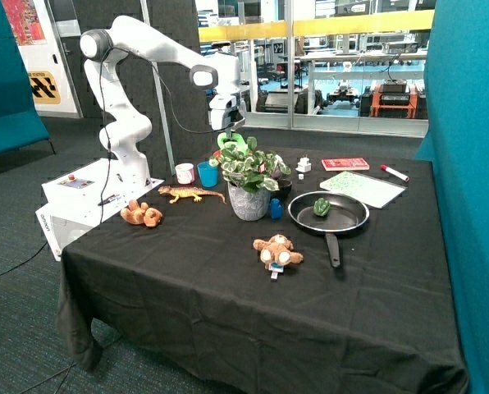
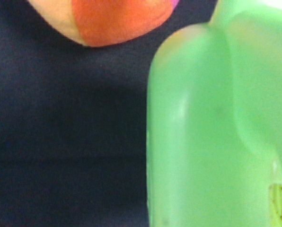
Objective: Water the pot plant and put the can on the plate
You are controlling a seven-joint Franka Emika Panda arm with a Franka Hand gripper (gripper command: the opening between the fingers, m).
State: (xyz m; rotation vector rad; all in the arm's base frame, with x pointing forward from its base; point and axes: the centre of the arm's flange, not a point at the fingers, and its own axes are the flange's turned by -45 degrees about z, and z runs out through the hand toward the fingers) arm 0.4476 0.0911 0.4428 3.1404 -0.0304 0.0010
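Green plastic fills the right half of the wrist view: the can (image 2: pixel 216 127) sits right against the camera, above the black-clothed surface (image 2: pixel 60 132) and an orange-and-yellow plate (image 2: pixel 108 19). From outside, the gripper (image 1: pixel 226 125) hangs over the can (image 1: pixel 231 143), which is lifted just behind the pot plant (image 1: pixel 249 174). Whether the gripper is closed on the can cannot be told.
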